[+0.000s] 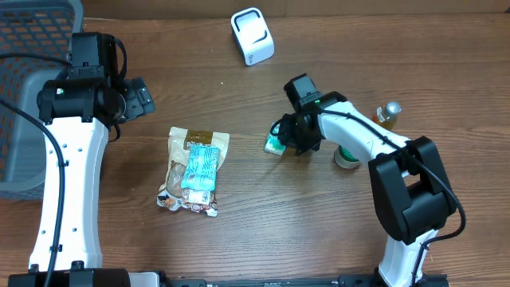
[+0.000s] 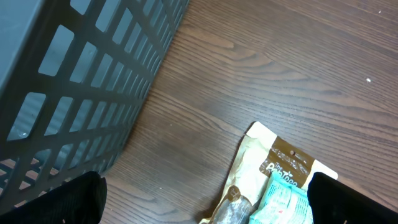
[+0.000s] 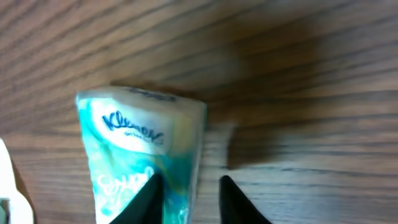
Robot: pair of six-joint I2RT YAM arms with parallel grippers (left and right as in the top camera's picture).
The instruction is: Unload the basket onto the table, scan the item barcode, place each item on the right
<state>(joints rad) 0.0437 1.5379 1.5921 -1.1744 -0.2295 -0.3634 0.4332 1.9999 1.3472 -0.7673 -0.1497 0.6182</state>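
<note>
Teal tissue pack (image 3: 140,155) lies flat on the wooden table (image 1: 319,239), well apart from the white scanner (image 1: 253,36). The right gripper (image 3: 189,190) sits at its edge, likely to grab it; I cannot tell if it pinches. The left gripper (image 2: 205,186) is spread wide, holding nothing.

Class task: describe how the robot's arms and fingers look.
The left arm and right arm have white, boxy links with black joints. A black cable loops beside the left arm. The fingers are black, tapering to points.
</note>
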